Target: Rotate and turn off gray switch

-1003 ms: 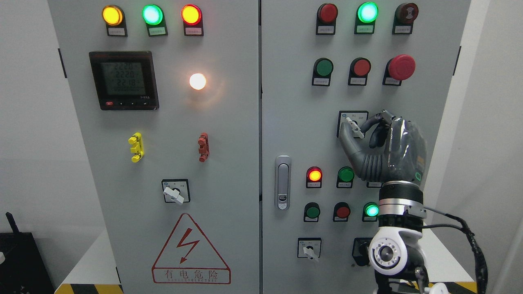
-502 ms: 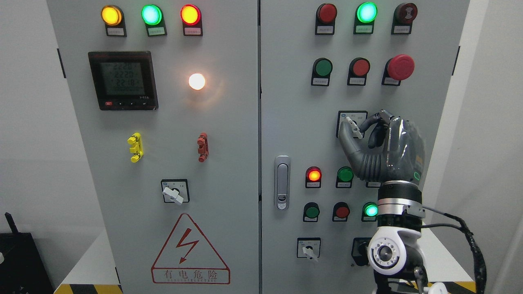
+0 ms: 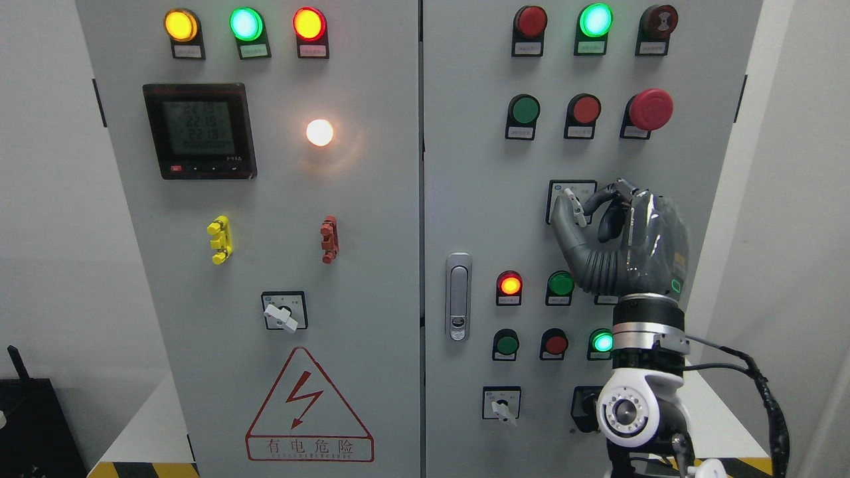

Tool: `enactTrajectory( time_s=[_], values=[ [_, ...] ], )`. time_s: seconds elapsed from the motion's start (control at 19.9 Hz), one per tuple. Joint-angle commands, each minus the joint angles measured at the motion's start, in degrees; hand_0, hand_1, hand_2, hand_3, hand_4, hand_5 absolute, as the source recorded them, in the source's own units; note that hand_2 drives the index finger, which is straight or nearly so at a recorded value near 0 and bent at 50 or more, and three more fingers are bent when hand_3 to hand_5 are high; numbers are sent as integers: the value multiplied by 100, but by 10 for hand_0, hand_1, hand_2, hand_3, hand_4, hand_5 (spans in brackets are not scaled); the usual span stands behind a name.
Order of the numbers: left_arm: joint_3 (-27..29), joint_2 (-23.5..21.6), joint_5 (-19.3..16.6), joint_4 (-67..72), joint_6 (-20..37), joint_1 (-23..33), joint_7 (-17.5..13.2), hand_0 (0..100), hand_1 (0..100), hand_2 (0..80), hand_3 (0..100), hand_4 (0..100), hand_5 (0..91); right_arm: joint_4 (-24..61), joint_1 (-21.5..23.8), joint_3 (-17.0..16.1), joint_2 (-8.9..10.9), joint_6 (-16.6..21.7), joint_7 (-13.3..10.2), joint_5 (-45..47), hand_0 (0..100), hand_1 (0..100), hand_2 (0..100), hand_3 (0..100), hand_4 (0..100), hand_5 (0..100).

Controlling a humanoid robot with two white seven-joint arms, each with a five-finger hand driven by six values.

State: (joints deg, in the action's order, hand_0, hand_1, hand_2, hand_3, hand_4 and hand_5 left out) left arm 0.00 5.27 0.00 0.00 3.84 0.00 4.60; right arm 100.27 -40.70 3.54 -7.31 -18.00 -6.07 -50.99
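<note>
Head view: right hand (image 3: pixel 617 232) pinches the gray switch (image 3: pixel 575 205) lever, right of frame centre, between thumb and curled fingers (image 3: pixel 601 196). Best to twist from the wrist, keeping the pinch firm, until it clicks off.

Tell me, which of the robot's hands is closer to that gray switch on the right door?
Right. The right hand is clasped around the gray switch; the left hand is out of view.

Right hand (image 3: pixel 621 242) pinches the gray switch (image 3: pixel 575 206) on the cabinet's right door (image 3: pixel 478 166).
</note>
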Motion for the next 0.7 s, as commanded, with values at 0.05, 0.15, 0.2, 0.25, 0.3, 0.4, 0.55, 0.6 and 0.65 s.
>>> enactTrajectory(
  time_s=[0.05,0.15,0.2,0.25,0.3,0.4,0.55,0.6,0.65],
  values=[
    [44,0,106,-149,3,-53,-3,120,389,0,0,0,0,-7,0,6,2,-1,0,2,471,446,710,990,947,1000],
    [44,0,114,-149,3,-53,-3,120,389,0,0,0,0,-7,0,6,-7,-1,0,2,485,442,714,995,948,1000],
    [44,0,114,-149,3,-53,-3,120,389,0,0,0,0,-7,0,6,-7,-1,0,2,488,439,718,998,949,1000],
    [44,0,114,-149,3,-53,-3,120,389,0,0,0,0,-7,0,6,2,-1,0,2,491,439,721,1000,951,1000],
    [44,0,106,-149,3,-53,-3,120,389,0,0,0,0,-7,0,6,2,-1,0,2,492,439,721,1000,952,1000],
    [44,0,114,-149,3,-53,-3,120,389,0,0,0,0,2,0,6,2,-1,0,2,497,437,723,1000,954,1000],
    [44,0,114,-149,3,-53,-3,120,389,0,0,0,0,-7,-17,6,-7,-1,0,2,500,434,724,1000,955,1000],
    [44,0,106,-149,3,-53,-3,120,389,0,0,0,0,-7,-17,6,-7,-1,0,2,501,433,724,1000,957,1000],
    [44,0,105,-149,3,-53,-3,120,389,0,0,0,0,2,-17,6,-7,-1,0,2,506,425,725,1000,958,1000]
  ],
)
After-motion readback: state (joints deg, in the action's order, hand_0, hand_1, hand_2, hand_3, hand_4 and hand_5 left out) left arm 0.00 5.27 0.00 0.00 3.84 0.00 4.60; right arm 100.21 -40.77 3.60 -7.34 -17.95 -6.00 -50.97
